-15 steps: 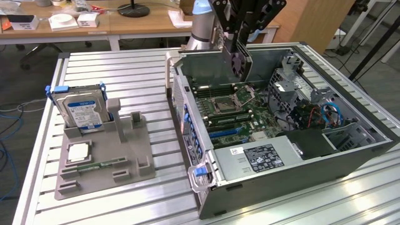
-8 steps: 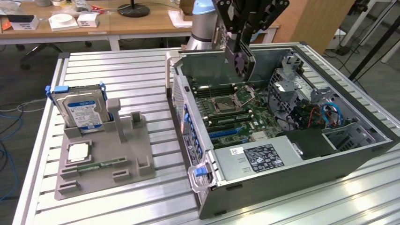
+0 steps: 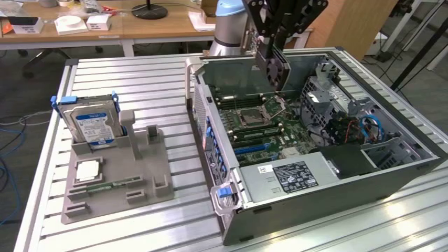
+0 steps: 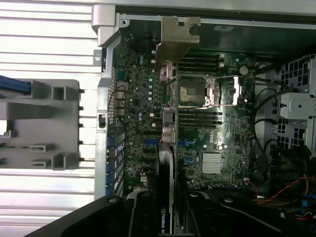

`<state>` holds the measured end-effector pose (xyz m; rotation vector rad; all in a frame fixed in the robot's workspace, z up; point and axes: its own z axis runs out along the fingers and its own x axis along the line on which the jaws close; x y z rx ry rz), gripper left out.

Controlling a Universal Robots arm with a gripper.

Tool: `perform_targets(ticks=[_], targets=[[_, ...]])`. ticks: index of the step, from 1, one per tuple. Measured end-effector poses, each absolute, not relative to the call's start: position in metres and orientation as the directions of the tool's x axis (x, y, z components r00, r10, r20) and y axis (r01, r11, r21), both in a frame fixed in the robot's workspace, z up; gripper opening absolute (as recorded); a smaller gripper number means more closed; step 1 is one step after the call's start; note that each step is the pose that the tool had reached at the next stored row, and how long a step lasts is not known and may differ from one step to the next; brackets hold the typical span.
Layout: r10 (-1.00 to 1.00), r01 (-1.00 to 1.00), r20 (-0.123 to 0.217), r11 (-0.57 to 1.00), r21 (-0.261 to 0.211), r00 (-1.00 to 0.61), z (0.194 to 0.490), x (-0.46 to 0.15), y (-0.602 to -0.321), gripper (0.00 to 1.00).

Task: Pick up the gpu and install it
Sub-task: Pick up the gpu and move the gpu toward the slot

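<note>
My gripper is shut on the gpu, a thin dark card that hangs on edge above the open computer case. The card's lower end hovers well above the motherboard, near the processor socket. In the wrist view the gpu appears edge-on, with its silver end bracket pointing toward the case's rear wall. My gripper clamps the card from both sides, and its black fingers cover the card's near end.
A grey holder tray sits on the slatted table toward the exterior view's left. It carries an upright hard drive with a blue label, a processor chip and a memory stick. Drive cages and cables fill the case's right part.
</note>
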<state>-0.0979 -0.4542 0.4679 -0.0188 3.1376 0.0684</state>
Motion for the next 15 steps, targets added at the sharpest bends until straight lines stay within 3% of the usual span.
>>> perform_targets(ticks=[15], targets=[[-0.012, -0.012, -0.003, 0.999, 0.044, -1.000, 0.468, -0.086, -0.454, 0.26]])
